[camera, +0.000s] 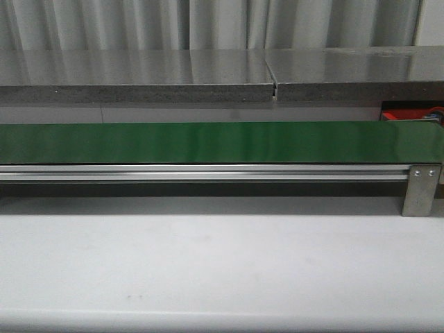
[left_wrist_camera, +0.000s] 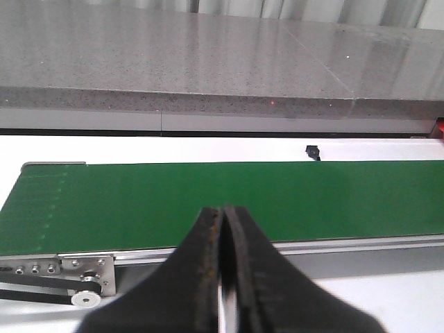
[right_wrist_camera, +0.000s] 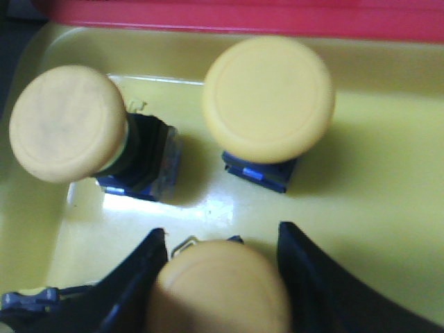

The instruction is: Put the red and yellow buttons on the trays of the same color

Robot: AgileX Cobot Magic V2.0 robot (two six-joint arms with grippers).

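Note:
In the right wrist view my right gripper [right_wrist_camera: 222, 239] is low inside a yellow tray [right_wrist_camera: 374, 208], its fingers [right_wrist_camera: 142, 267] close on either side of a yellow button [right_wrist_camera: 218, 291] but not shut on it. Two more yellow buttons stand upright in this tray, one [right_wrist_camera: 68, 121] and another [right_wrist_camera: 268, 97]. A red tray's edge [right_wrist_camera: 277, 17] borders the yellow one; a part of it [camera: 409, 111] shows at the far right of the front view. My left gripper [left_wrist_camera: 223, 211] is shut and empty over the near edge of the green belt [left_wrist_camera: 208, 201]. No red button shows.
The long green belt [camera: 208, 142] runs across the front view on a metal rail [camera: 208, 172] with a bracket [camera: 421, 191] at the right. A grey stone ledge [camera: 139, 80] lies behind it and a white table [camera: 208, 263] in front. Neither arm shows in the front view.

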